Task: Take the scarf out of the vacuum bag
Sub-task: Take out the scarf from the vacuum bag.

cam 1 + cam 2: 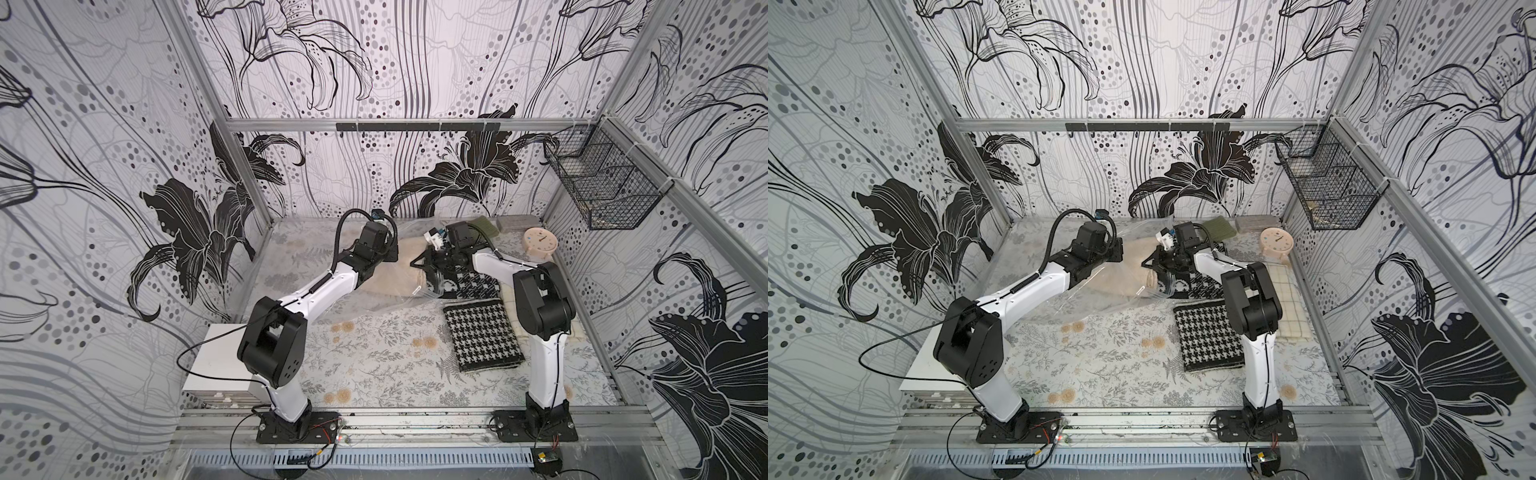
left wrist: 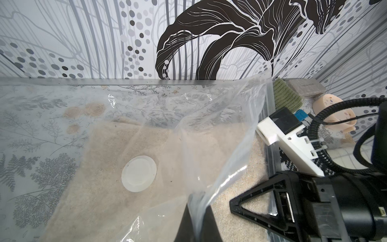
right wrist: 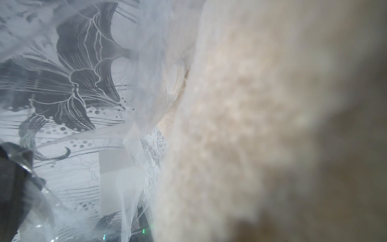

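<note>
**Both grippers at the bag mouth.** The bag [image 1: 361, 309] lies flat at the back middle of the table [image 1: 374, 374], its mouth turned toward the right arm. The scarf [image 1: 401, 276], beige and fuzzy, is inside it. In the left wrist view it lies under the film, beneath the round white valve [image 2: 139, 174], with one end bare at the mouth.

Left gripper [image 2: 195, 224]: clenched on the bag's upper film near the mouth, holding that sheet raised off the scarf.

Right gripper [image 1: 432, 280]: reaches into the mouth and is open at the scarf's end. Its fingertips are hidden. The right wrist view shows blurred scarf [image 3: 240, 136] close to the lens and clear film to its left, with the valve [image 3: 173, 81] beyond.

A folded houndstooth cloth [image 1: 482, 334] lies on the table just in front of the mouth, beside the right arm. A green cloth [image 1: 484, 226], a grey block [image 1: 517, 223] and a small clock [image 1: 540, 243] sit along the back right. A wire basket [image 1: 602, 187] hangs on the right wall.
</note>
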Available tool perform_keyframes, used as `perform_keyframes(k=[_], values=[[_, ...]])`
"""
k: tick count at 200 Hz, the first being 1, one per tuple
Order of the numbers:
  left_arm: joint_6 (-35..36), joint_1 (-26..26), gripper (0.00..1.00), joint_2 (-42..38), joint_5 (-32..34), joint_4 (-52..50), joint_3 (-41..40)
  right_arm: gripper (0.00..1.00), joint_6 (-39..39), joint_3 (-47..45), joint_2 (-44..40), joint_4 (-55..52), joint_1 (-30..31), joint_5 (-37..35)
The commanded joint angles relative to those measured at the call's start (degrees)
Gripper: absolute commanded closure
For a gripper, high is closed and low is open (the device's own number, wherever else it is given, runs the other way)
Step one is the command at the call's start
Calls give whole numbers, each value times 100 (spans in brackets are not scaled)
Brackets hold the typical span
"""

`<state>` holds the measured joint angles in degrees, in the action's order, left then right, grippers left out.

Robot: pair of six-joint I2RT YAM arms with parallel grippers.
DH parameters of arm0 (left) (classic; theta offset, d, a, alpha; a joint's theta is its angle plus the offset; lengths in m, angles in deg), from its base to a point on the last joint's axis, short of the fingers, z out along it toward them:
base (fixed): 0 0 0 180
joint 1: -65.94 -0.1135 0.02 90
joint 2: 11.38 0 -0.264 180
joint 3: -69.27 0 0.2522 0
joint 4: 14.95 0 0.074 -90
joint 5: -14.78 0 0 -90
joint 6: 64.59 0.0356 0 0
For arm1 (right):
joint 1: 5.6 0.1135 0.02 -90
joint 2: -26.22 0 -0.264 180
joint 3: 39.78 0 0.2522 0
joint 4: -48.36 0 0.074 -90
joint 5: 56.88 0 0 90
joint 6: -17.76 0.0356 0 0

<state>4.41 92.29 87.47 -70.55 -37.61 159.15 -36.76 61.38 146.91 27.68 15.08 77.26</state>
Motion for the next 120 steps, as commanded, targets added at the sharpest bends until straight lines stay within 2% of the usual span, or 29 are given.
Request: perform_keyframes(k=[1,120], values=[[103,26,100,-15,148,-23,173,100,-165,-56,-334,-67,-87,-8],[93,25,100,-18,183,-23,175,100,-171,-362,-632,26,-327,152]])
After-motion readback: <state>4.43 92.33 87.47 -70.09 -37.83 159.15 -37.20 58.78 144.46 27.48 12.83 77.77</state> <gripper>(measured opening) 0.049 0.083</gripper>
